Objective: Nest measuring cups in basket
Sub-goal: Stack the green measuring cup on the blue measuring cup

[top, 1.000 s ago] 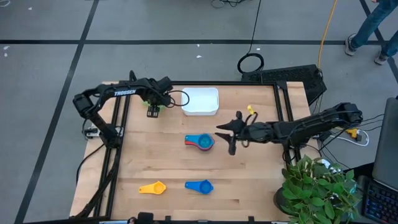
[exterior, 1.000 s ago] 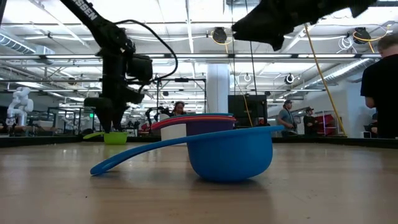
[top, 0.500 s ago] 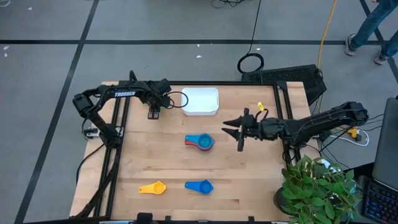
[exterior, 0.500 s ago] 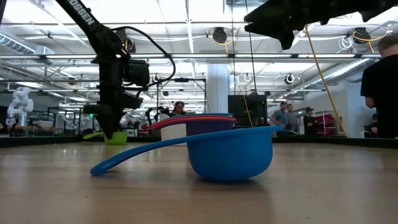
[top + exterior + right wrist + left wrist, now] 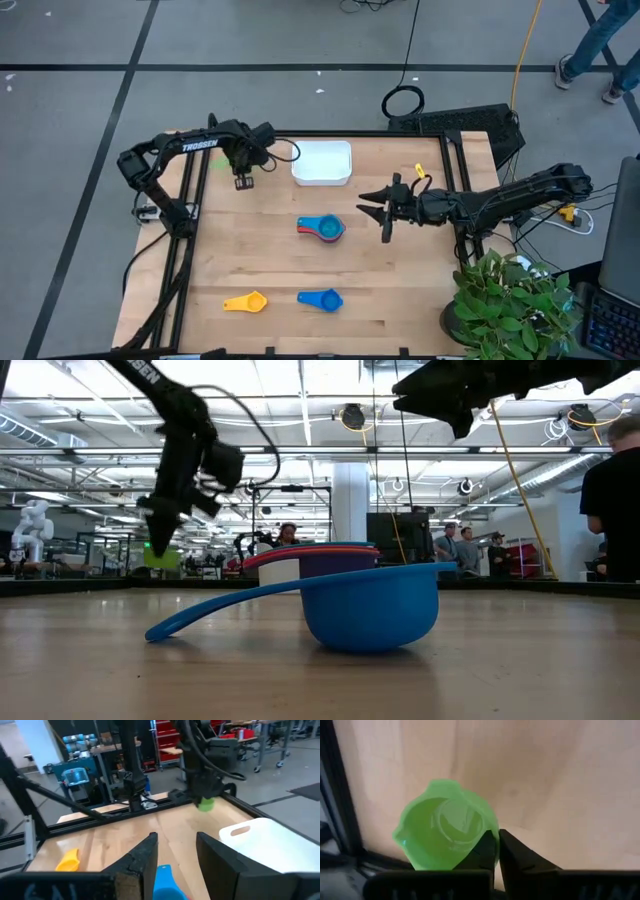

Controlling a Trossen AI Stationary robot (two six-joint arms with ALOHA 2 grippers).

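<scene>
My left gripper [image 5: 243, 180] hangs over the table's far left part, just left of the white basket [image 5: 322, 162], and is shut on the green measuring cup [image 5: 445, 837]. That cup hangs clear of the table [image 5: 160, 558]. A stack of nested cups [image 5: 322, 228], light blue with red and dark rims, sits mid-table on its base. The yellow cup [image 5: 245, 301] and a blue cup [image 5: 320, 298] rest near the front edge. My right gripper [image 5: 378, 212] hovers open to the right of the stack. My left gripper holds the green cup by the near side of its rim [image 5: 487, 832], pinched between the two shut fingers [image 5: 512, 852], which come from above and point down. One finger covers the exact place of contact. The cup hangs below the fingers, mouth up, a little tilted, clear of the table.
Black frame rails run along the table's left side [image 5: 185, 230] and far right [image 5: 455, 160]. A potted plant [image 5: 510, 300] stands at the near right corner. Bare wood lies between the basket and the stack. People stand in the room behind.
My left gripper has shut on the green cup and lifted it off the table; the cup now hangs below the fingers. My right gripper drew back toward the table's right edge, away from the stack, then kept still, staying open.
</scene>
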